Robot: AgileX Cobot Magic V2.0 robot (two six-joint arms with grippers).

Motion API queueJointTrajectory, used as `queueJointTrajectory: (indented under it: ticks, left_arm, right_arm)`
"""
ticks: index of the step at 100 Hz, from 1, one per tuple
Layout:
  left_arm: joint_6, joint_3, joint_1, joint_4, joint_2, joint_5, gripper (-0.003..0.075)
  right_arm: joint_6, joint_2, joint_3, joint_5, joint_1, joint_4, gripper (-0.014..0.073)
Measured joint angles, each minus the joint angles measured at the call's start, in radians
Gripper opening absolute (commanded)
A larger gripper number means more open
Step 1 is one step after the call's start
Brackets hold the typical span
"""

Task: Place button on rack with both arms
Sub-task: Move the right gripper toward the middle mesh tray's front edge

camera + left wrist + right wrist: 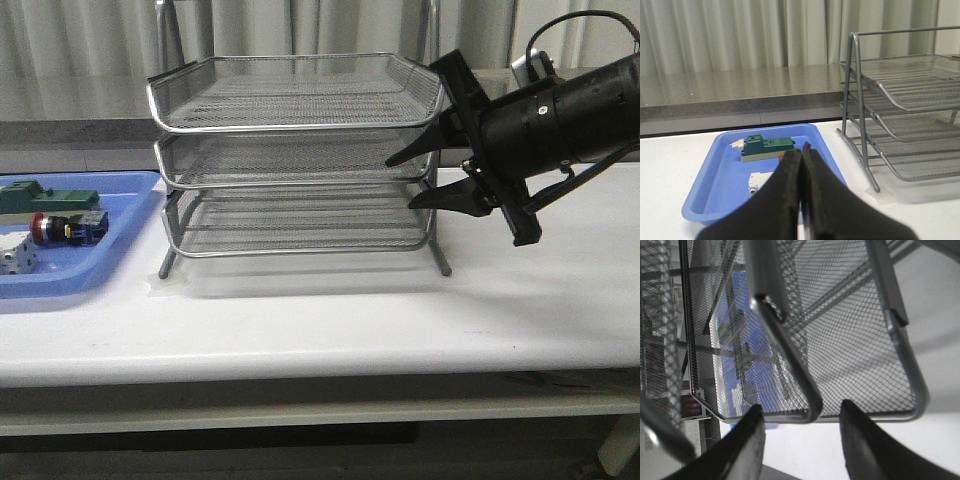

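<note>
Right end effector [420, 180] apart at the rack [300, 150] middle tray's right corner: best closed squarely over that rim wire before pulling, while left end effector [801, 200], together, waits near button [68, 228] in blue tray [120, 250], left of rack.

Front view: set low at table height, facing forward across the table [330, 320], rack [300, 150] dead centre, blue tray [120, 255] at left edge. Left wrist view: looking far-ward over the blue tray [715, 185], rack [905, 115] off to the right. Right wrist view: jammed right up against the rack [805, 340] mesh, blue tray just visible through it. All three share the rack and tray.
</note>
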Motion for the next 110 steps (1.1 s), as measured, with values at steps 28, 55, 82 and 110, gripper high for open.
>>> queueJointTrajectory:
  ticks: [28,55,82,110]
  left_arm:
    - [0.0,0.0,0.0,0.0,0.0,0.0,-0.0021]
    - [0.0,0.0,0.0,0.0,0.0,0.0,-0.0021]
    - [0.0,0.0,0.0,0.0,0.0,0.0,-0.0021]
    - [0.0,0.0,0.0,0.0,0.0,0.0,-0.0021]
  right_arm:
    - [0.0,0.045,-0.025,0.012,0.002,0.0,0.037]
    - [0.0,0.053,-0.049,0.016,0.002,0.002,0.037]
    - [0.0,0.055,-0.066,0.014,0.002,0.0,0.0251]
    - [0.014,0.059,-0.068,0.017,0.002,0.0,0.0081]
